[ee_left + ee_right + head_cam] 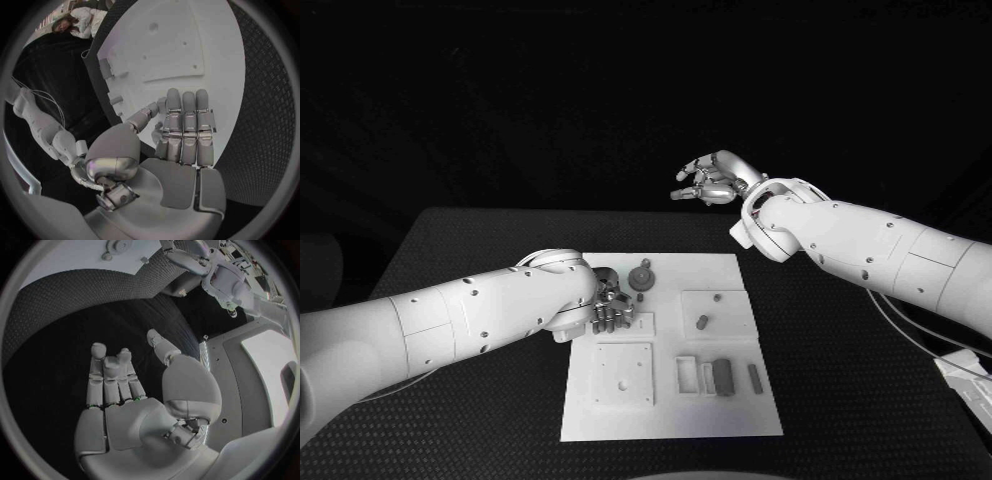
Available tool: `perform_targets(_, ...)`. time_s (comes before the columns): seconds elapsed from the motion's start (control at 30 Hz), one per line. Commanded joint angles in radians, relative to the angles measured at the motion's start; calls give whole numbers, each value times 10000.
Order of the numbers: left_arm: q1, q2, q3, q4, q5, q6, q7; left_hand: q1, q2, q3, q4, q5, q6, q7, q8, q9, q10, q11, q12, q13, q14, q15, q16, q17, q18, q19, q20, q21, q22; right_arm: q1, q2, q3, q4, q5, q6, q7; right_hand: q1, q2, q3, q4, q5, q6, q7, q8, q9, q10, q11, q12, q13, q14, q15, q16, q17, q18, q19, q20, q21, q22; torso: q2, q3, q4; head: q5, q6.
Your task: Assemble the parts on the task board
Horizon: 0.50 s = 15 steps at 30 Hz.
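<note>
The white task board (733, 420) lies in the middle of the black table. On it are a round grey part (643, 278), two small grey parts (702, 322) on a raised square, and longer grey parts (721, 376) beside a frame. My left hand (607, 303) hovers low over the board's far-left area, fingers straight and side by side (184, 127), holding nothing. My right hand (711, 182) is raised beyond the table's far edge, well away from the board, with its fingers (115, 375) extended and nothing in them.
A raised square plate with holes (623, 375) sits on the board near its front left. Bare black table (877, 400) lies on both sides of the board. Cables and a pale object (966, 375) lie at the table's right edge.
</note>
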<state>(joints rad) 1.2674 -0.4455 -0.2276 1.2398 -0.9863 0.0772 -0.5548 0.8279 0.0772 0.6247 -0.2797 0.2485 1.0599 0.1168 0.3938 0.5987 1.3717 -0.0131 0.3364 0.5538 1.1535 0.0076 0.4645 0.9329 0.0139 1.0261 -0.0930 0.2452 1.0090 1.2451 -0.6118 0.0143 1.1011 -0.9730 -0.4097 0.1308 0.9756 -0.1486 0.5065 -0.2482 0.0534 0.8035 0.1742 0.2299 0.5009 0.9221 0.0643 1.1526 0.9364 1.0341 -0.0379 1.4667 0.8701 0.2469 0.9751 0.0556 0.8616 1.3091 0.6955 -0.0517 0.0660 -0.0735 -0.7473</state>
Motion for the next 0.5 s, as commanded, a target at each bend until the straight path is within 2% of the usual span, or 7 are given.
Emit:
perform_targets(0.03, -224, 156, -115, 23, 269, 629, 225, -197, 0, -92, 94, -196, 715, -637, 34, 26, -42, -48, 82, 30, -46, -66, 75, -23, -104, -42, -51, -85, 42, -1, 10, 6, -2, -1, 126, 55, 0, 78, -44, -16, -33, 1, 46, 16, -17, -79, 22, 59, -10, -70, -25, 33, -15, 148, -80, 13, -44, 136, -3, 1, -6, 6, -8)
perform_targets(0.5, -224, 321, -114, -78, 269, 530, 291, -262, -58, -125, 187, -383, 772, -665, 37, 91, -17, -71, 150, 83, -27, -86, 168, -50, -89, 0, -69, -80, 118, -1, 39, 6, -11, -1, 137, 61, -6, 79, -49, -21, -32, -3, 47, 16, -21, -83, 24, 63, -18, -74, -24, 34, -20, 149, -82, 15, -47, 136, 1, -2, -8, -14, -8)
